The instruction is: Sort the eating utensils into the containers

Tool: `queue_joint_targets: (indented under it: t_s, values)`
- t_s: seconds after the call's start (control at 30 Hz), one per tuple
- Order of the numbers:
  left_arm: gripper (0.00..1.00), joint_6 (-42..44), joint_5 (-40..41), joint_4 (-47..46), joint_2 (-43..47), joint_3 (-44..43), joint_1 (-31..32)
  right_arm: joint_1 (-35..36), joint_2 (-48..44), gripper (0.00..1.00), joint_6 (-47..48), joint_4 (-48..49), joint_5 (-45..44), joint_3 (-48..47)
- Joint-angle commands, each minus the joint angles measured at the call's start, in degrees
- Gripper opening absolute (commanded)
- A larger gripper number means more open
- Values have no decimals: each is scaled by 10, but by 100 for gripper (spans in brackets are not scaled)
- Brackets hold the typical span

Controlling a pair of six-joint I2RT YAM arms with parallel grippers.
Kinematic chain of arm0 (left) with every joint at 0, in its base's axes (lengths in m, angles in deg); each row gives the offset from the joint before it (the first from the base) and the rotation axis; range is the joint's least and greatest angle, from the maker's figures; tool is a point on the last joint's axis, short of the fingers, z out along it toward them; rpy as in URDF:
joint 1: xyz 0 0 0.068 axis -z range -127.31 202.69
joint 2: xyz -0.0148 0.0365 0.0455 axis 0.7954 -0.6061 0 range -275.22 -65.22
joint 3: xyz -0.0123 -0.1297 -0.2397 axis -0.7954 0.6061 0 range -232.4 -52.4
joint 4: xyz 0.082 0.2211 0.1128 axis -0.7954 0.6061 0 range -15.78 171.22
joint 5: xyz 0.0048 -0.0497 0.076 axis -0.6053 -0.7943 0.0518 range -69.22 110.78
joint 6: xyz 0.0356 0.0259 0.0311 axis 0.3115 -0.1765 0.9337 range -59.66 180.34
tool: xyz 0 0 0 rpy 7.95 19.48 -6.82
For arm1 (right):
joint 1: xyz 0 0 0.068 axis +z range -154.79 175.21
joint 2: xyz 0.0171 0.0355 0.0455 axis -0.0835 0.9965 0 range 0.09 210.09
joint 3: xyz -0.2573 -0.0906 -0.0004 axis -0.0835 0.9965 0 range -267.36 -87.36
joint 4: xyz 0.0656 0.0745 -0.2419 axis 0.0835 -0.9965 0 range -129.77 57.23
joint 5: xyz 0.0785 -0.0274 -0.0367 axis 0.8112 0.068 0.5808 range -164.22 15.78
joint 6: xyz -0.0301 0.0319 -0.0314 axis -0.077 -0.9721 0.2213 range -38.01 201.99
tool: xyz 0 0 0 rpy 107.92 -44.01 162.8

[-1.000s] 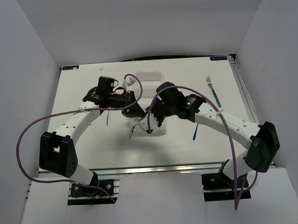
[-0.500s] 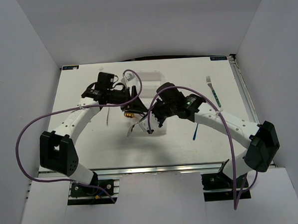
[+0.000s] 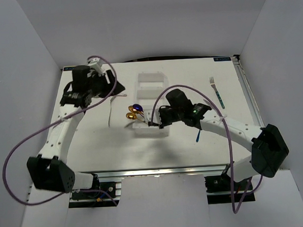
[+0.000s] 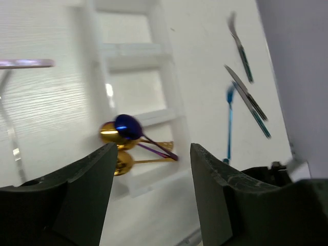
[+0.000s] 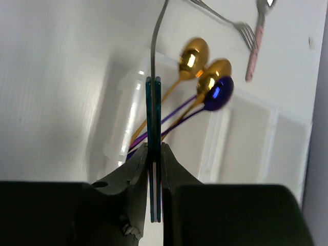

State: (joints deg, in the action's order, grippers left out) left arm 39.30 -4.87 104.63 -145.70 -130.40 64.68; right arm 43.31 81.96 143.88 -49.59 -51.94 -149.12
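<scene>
The right fingers [image 5: 143, 159] stay clamped on a teal-handled utensil [image 5: 154, 113] over the near end of the tray [image 3: 151, 74]; the left fingers [image 4: 105, 159] have spread and swung clear, so we judge that drop complete; in it rest two gold spoons [image 5: 192, 56] and one blue spoon [image 5: 218, 92]; we count four loose utensils [image 4: 246, 95] right of it on the bench [image 3: 92, 147].

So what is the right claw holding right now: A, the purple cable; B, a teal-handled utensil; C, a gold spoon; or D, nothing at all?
B: in the right wrist view the right claw is shut on a slim teal-handled utensil, gripped edge-on between its fingers.
</scene>
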Motion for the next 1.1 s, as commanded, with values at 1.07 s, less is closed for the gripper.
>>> queue_joint_targets:
  t_s: [1.07]
  values:
    - [68,18,243,-116,271,313,-35,-65,155,23,-539,515,-86,130]
